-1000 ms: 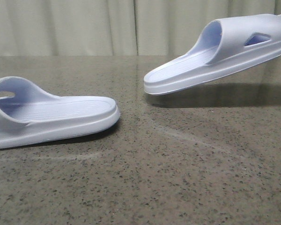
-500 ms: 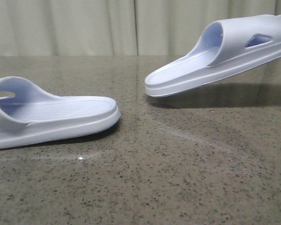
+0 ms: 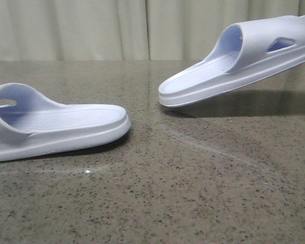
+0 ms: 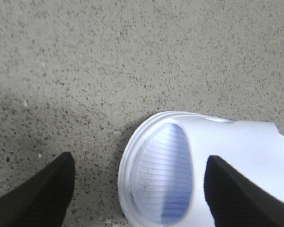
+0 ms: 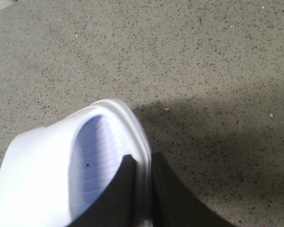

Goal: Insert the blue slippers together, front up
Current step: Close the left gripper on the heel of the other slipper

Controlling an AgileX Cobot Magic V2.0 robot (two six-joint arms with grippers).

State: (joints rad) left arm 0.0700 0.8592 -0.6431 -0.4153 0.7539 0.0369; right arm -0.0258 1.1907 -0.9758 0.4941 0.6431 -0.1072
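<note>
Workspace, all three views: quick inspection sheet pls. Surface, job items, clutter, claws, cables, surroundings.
Surface: dark speckled stone-look table, glossy, faint smear marks.
Job's things: left slipper lies flat on the table, sole down; right slipper is lifted and tilted, toe end high, low end near the table.
Clutter: nothing seen.
Claws: left claw is open, fingers straddling the left slipper's end, not gripping; right claw is shut on the right slipper's toe-end rim.
Cables: nothing seen.
Surroundings: pale pleated curtain behind the table.
</note>
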